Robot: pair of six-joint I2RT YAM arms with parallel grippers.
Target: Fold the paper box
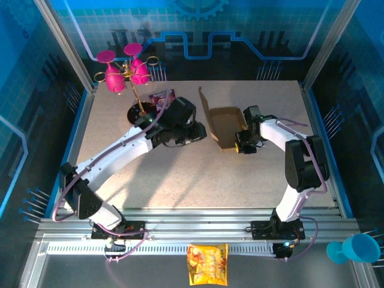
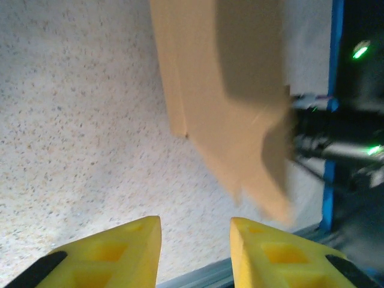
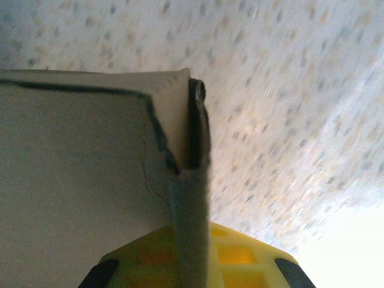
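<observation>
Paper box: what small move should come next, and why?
Probably ease the left tool forward to the raised flap and push it inward: its fingers stand apart, short of the paper box, while the right tool pinches its other side, steadying it.

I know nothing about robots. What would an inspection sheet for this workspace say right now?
Surface: speckled table, no spills seen.
Job's things: paper box, brown cardboard, partly folded, one flap standing up, mid-table.
Clutter: pink goblets on a gold stand and a dark snack packet, far left; yellow snack bag on the near rail; teal cup, near right.
Grippers: left gripper open, nothing between its fingers, beside the box; right gripper shut on a box edge.
Cables: purple cables run along both arms and loop at the bases; no snag seen.
Surroundings: blue patterned walls, aluminium frame.
</observation>
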